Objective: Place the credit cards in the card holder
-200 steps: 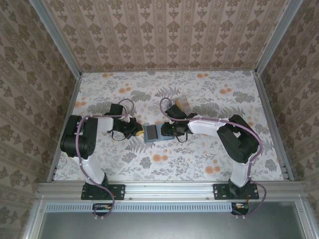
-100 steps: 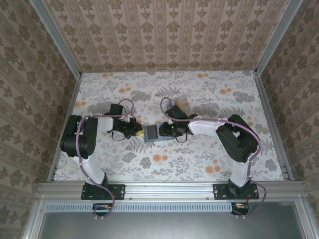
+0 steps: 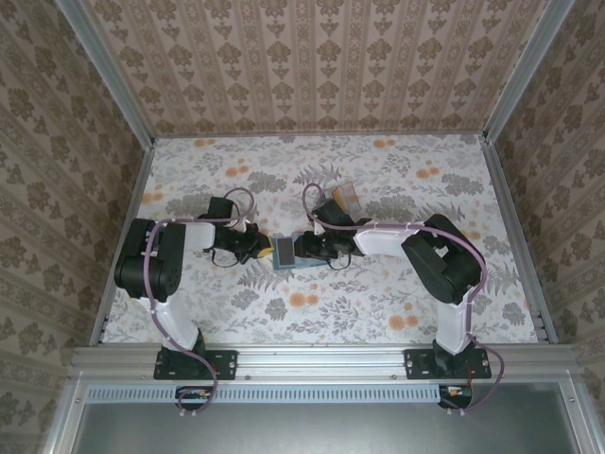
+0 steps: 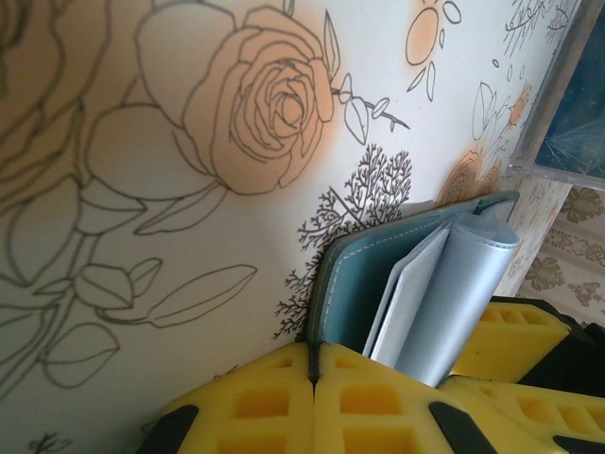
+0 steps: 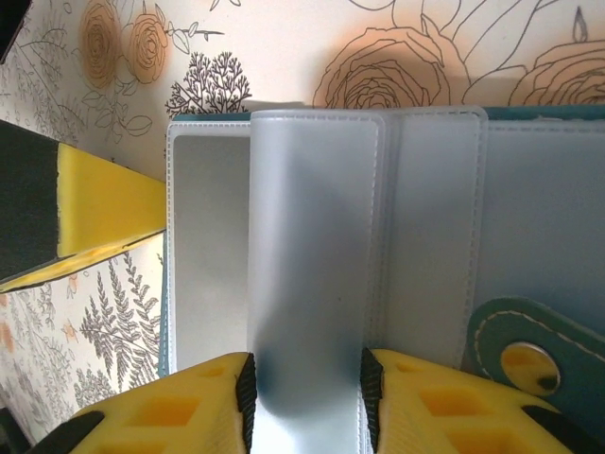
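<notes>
At frame centre the open holder [image 3: 284, 254] is clamped by the left gripper [image 3: 259, 248], the right gripper [image 3: 304, 251] part open over it; cards [image 3: 346, 197] lie up-right, nearer the right arm.

My left gripper [image 4: 315, 376] pinches the teal cover edge of the card holder [image 4: 345, 284], whose pale inner leaves stand splayed over the flowered table [image 4: 142, 236].
</notes>
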Tool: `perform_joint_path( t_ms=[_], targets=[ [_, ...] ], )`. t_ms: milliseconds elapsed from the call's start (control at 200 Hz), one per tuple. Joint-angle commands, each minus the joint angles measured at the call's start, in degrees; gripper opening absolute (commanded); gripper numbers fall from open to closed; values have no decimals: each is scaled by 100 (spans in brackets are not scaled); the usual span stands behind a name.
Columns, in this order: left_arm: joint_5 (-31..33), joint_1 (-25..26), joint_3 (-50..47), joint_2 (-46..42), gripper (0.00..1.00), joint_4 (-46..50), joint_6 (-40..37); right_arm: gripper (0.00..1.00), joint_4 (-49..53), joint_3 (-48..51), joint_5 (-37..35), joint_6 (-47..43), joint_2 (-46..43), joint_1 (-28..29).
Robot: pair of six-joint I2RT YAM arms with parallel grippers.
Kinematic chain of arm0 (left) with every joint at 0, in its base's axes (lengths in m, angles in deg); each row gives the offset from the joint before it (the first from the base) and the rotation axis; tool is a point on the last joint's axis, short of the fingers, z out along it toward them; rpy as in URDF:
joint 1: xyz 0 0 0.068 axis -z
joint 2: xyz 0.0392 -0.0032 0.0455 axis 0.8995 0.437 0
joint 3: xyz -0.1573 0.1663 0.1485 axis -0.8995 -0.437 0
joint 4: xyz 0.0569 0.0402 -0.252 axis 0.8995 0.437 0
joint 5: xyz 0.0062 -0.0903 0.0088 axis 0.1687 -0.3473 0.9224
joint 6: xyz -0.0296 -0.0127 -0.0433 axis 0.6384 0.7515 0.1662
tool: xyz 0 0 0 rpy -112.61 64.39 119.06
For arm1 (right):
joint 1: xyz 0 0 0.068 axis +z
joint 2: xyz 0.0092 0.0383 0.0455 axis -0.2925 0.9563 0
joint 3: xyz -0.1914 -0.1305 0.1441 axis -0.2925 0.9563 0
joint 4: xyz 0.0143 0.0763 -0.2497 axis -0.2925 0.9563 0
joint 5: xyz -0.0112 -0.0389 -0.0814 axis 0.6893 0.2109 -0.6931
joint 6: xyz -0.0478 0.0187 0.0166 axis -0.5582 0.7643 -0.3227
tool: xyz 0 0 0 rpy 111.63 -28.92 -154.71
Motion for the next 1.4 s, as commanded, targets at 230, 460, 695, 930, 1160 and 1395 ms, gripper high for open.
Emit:
perform_joint_path(
  t_ms=[230,460,695,930,1160,1395],
  targets=[
    [136,105,-127,102,0,97,5,40,-538,-49,480,225,160,-46],
    [131,92,-99,144,0,184,-60,44,-974,212,612,366,108,-111],
    [129,92,-20,155,0,290,-117,45,-1851,446,1122,743,162,-300],
    [119,83,38,202,0,354,-177,44,-2390,445,1648,805,233,-363],
    [110,92,38,195,0,359,-172,43,-2118,379,1668,638,342,-363],
    [81,91,-7,163,0,309,-140,41,-1775,554,1260,520,156,-372]
  ],
)
